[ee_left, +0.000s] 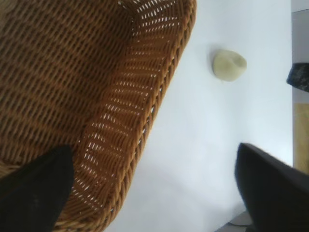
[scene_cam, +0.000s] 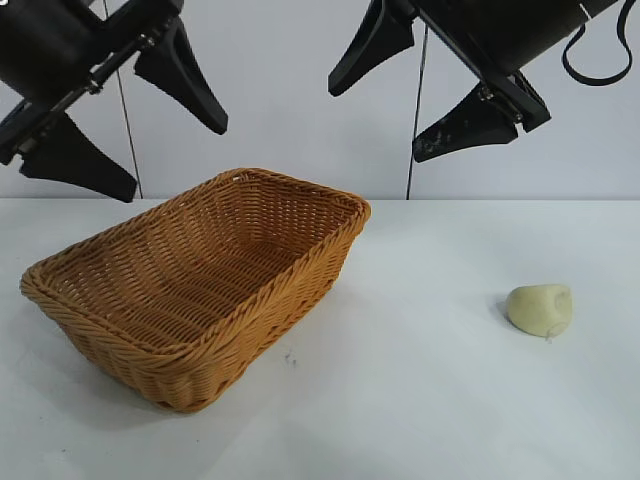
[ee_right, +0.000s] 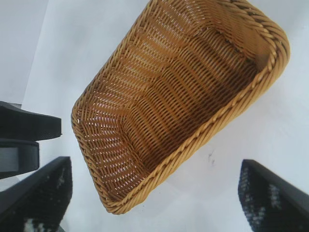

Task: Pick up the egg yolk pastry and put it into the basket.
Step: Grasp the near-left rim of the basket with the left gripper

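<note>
Nothing grasped yet: right gripper and left gripper hover high, jaws wide, empty. Pale cream-yellow rounded egg yolk pastry sits on the white table, well apart from the empty golden-brown woven wicker basket; the right must descend onto it.

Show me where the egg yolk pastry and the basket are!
egg yolk pastry (scene_cam: 539, 309): exterior view, middle of the pale lump.
basket (scene_cam: 300, 255): exterior view, on its woven side wall.

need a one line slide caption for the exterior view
Both open grippers, left and right, hang above the table; the egg yolk pastry lies apart from the empty basket.
</note>
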